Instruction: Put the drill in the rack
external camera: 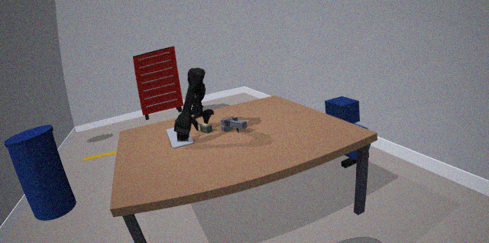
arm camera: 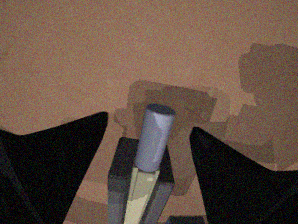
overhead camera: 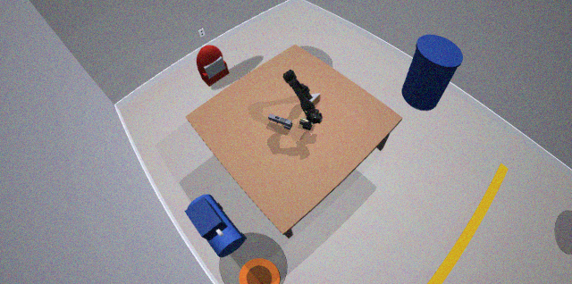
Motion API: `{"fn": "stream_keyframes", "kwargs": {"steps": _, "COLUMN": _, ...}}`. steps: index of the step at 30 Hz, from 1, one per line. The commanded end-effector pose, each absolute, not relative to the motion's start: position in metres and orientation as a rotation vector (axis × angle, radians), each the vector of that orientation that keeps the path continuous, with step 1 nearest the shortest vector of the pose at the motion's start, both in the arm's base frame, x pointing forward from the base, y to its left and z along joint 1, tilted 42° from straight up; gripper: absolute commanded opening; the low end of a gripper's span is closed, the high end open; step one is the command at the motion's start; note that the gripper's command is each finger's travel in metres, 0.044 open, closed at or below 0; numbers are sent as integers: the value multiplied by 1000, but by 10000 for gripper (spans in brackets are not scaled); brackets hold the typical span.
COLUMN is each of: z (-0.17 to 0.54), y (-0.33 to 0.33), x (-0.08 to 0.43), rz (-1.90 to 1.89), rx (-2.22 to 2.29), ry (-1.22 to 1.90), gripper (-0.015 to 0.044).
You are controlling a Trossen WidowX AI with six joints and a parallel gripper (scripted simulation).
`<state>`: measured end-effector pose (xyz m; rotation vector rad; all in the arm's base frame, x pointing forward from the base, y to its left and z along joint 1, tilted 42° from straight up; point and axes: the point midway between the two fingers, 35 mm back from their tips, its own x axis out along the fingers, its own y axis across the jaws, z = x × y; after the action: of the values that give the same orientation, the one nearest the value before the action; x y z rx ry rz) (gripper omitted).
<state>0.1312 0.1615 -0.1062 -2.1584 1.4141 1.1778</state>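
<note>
The drill, with a blue-grey round end and a cream shaft, appears to lie in the dark rack, between its two side walls. My gripper is open, low over the rack, with one black finger on each side of the drill. In the wrist view both fingers stand apart from it. A long blue-grey fixture stands on the table beside the rack. I cannot make out the key on it. The drill's far end is cut off in the wrist view.
The arm's white base plate sits on the wooden table, close to the rack. A blue barrel stands on the floor beyond the table's edge.
</note>
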Motion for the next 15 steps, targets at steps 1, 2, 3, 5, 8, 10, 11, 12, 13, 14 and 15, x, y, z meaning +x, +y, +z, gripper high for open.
{"fn": "stream_keyframes", "kwargs": {"steps": 1, "z": -106, "y": 161, "x": 131, "rz": 1178, "rx": -2160, "ry": 1415, "gripper": 394}}
{"fn": "stream_keyframes", "kwargs": {"steps": 2, "z": -106, "y": 161, "x": 131, "rz": 1178, "rx": -2160, "ry": 1415, "gripper": 420}}
{"fn": "stream_keyframes", "kwargs": {"steps": 3, "z": -104, "y": 163, "x": 131, "rz": 1177, "rx": -2162, "ry": 1418, "gripper": 440}}
{"fn": "stream_keyframes", "kwargs": {"steps": 5, "z": -97, "y": 169, "x": 129, "rz": 1173, "rx": -2167, "ry": 1426, "gripper": 440}}
{"fn": "stream_keyframes", "kwargs": {"steps": 8, "z": -84, "y": 176, "x": 125, "rz": 1169, "rx": -2172, "ry": 1434, "gripper": 440}}
{"fn": "stream_keyframes", "kwargs": {"steps": 10, "z": -77, "y": 181, "x": 123, "rz": 1170, "rx": -2172, "ry": 1434, "gripper": 440}}
{"fn": "stream_keyframes", "kwargs": {"steps": 11, "z": -74, "y": 184, "x": 122, "rz": 1170, "rx": -2172, "ry": 1434, "gripper": 440}}
{"fn": "stream_keyframes", "kwargs": {"steps": 12, "z": -70, "y": 187, "x": 121, "rz": 1170, "rx": -2172, "ry": 1434, "gripper": 440}}
{"fn": "stream_keyframes", "kwargs": {"steps": 13, "z": -67, "y": 191, "x": 121, "rz": 1170, "rx": -2172, "ry": 1434, "gripper": 440}}
{"fn": "stream_keyframes", "kwargs": {"steps": 14, "z": -63, "y": 194, "x": 120, "rz": 1171, "rx": -2172, "ry": 1434, "gripper": 440}}
{"fn": "stream_keyframes", "kwargs": {"steps": 15, "z": -60, "y": 197, "x": 119, "rz": 1171, "rx": -2172, "ry": 1434, "gripper": 440}}
